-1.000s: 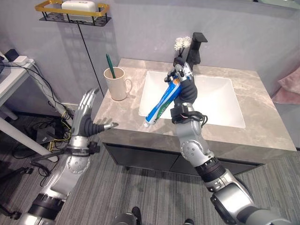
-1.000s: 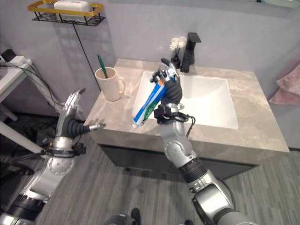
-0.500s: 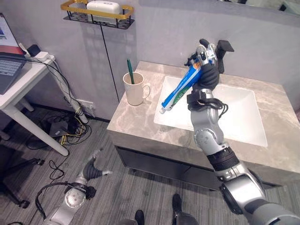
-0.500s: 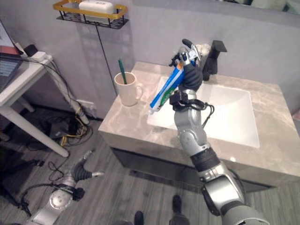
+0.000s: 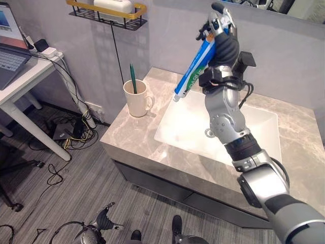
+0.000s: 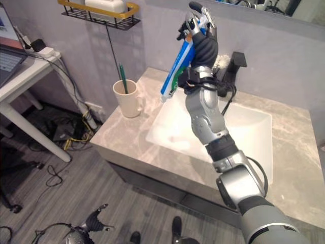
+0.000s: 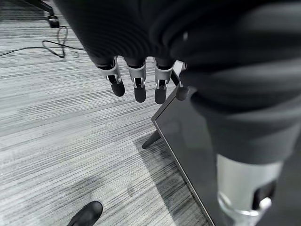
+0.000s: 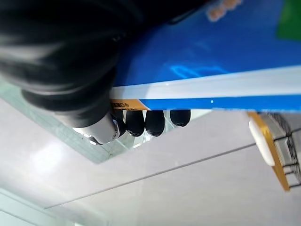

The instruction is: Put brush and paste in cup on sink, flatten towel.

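Note:
My right hand (image 5: pixel 226 49) is raised high over the back of the sink, shut on a blue and white toothpaste tube (image 5: pixel 195 66). The tube slants down with its cap end towards the cup; in the right wrist view the tube (image 8: pixel 211 61) lies across the curled fingers (image 8: pixel 155 122). A cream cup (image 5: pixel 135 100) stands on the marble counter (image 5: pixel 127 141) left of the basin, with a green toothbrush (image 5: pixel 132 80) upright in it. Down near the floor hangs my left hand (image 5: pixel 104 224), open, its fingers (image 7: pixel 137 84) relaxed and holding nothing.
The white basin (image 5: pixel 203 137) is sunk in the counter, with a black faucet (image 5: pixel 247 60) behind it. A gold-rimmed wall shelf (image 5: pixel 107 10) hangs above the cup. A white desk (image 5: pixel 20 71) with a laptop stands at the left, with cables on the floor below.
My right hand has lifted the toothpaste tube higher, from over the basin to up in front of the wall. The left arm has dropped from beside the counter to near the floor. The camera has shifted.

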Tool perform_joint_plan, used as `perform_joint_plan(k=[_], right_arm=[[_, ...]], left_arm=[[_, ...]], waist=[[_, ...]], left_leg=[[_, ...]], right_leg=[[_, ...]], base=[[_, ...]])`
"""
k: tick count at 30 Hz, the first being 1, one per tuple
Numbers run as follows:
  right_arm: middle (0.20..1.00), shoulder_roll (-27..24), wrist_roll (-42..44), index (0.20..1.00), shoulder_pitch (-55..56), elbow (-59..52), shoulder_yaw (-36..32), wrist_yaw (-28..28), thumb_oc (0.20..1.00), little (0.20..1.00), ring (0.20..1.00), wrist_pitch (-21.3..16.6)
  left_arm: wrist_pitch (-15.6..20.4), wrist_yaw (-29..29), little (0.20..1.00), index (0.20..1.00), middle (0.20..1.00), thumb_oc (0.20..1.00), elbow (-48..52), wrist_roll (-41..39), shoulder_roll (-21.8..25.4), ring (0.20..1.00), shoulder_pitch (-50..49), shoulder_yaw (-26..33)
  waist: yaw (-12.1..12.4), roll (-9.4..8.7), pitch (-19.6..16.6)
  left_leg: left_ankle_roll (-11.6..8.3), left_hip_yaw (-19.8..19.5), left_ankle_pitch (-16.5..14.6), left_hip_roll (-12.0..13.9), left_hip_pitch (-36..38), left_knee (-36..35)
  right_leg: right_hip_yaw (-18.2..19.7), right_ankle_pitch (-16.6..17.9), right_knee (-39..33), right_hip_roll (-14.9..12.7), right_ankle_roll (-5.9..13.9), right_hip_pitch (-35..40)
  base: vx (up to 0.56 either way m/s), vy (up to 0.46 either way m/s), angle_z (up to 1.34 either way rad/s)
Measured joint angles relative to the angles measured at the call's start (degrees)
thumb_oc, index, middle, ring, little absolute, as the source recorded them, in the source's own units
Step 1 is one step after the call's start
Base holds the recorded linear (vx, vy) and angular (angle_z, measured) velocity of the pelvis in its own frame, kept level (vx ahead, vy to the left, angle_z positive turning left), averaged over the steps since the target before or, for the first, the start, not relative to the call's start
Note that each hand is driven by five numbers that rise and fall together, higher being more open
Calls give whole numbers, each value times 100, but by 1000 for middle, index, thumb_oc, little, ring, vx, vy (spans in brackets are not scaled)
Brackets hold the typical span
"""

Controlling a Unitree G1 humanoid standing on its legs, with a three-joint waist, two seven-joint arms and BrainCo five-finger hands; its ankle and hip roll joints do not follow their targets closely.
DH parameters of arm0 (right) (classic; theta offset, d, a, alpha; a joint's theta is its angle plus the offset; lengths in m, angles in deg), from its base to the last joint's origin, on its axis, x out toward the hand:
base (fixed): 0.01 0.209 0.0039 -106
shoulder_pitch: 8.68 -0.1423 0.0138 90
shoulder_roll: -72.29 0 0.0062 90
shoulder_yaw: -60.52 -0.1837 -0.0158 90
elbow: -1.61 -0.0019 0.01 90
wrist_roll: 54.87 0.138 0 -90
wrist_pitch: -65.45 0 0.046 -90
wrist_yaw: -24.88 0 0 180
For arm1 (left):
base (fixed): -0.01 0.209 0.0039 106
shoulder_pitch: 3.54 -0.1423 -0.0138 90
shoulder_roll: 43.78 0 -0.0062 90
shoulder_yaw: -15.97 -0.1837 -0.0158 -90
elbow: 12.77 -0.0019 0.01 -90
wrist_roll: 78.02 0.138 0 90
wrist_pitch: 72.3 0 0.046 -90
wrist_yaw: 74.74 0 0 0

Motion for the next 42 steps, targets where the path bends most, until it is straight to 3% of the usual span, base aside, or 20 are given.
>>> perform_joint_plan(k=[8,13,20,26,42], right_arm=[[200,102,-440,200,-545,603,18,132,200,200,200,2],[200,93,-834,200,-948,969,19,278,200,200,200,27],[200,-490,-1822,200,-1214,1900,-233,797,200,200,200,130],[200,-668,-2165,200,-1220,2013,-322,917,200,200,200,200],[200,-214,-2421,200,-1144,1988,-240,1016,200,200,200,195]], left_arm=[[0,44,1000,1000,1000,1000,-181,1,44,1000,-18,-51],[3,186,1000,1000,1000,1000,-527,5,124,1000,93,-67],[23,450,1000,1000,1000,1000,-1423,10,-26,1000,448,-296],[8,506,1000,1000,1000,1000,-1914,9,-192,1000,432,-290],[10,737,1000,1000,1000,1000,-2073,14,-265,1000,681,-514]], waist=[[242,-224,-195],[417,-243,-226],[675,-125,-313],[802,20,-308],[797,35,-298]], left_leg=[[-13,-197,14,-11,-146,2],[-38,-491,60,-51,-274,7],[-88,-1142,135,-150,-582,80],[-80,-1450,187,-213,-585,75],[-84,-1582,215,-276,-679,60]], right_leg=[[-188,-51,0,-44,21,-26],[-464,-68,0,-115,23,-52],[-1108,-209,0,-266,87,40],[-1414,-289,0,-338,153,150],[-1546,-339,0,-412,161,112]], base=[[34,-5,14],[24,-15,29],[9,-21,48],[9,-20,28],[-1,-7,5]])
